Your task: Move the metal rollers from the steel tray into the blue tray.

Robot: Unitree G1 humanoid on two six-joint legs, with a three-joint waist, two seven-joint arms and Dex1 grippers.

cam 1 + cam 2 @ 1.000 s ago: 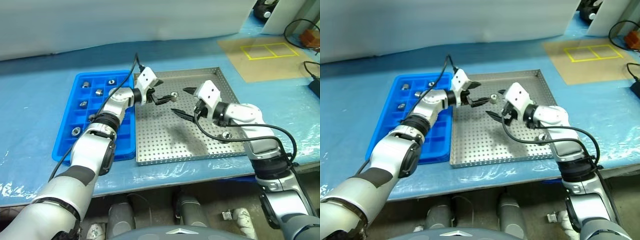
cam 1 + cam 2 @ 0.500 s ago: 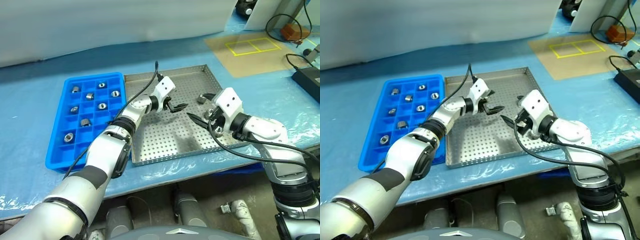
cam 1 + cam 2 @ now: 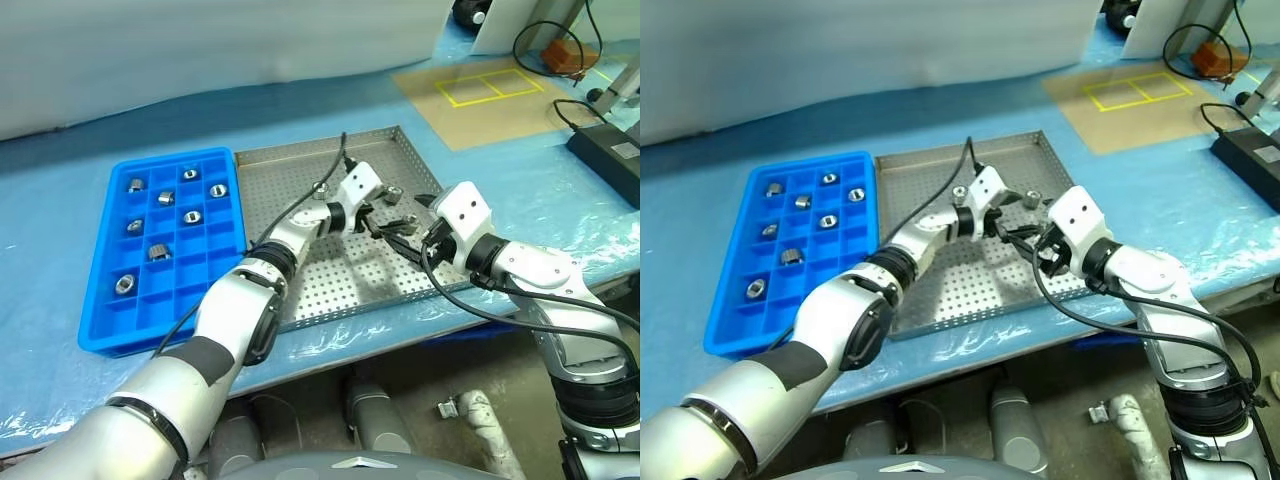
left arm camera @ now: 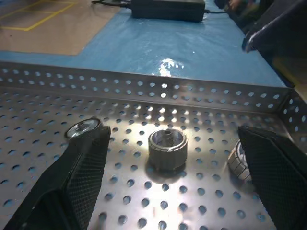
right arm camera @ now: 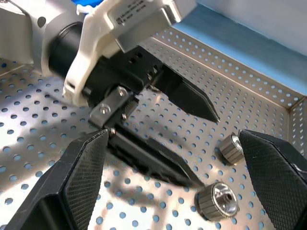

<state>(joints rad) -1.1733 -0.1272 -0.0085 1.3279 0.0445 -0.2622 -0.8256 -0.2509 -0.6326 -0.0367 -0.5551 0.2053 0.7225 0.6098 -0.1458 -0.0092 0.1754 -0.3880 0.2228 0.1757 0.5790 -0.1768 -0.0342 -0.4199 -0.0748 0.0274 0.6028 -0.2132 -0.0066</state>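
Robot lab or workshop, blue plastic-covered bench, yellow tape, cabled power brick

Two printed items found: a pale label on the black power brick, and a small white label with dark lettering on the white housing of the left hand, seen in the right wrist view. It carries several short lines of print, too small and blurred to make out any word or number.

Yellow line marking on the tan mat at the far right of the worktop: a rectangle split into two boxes, no lettering in it.

No legible writing on the blue tray, the steel tray or the metal rollers.
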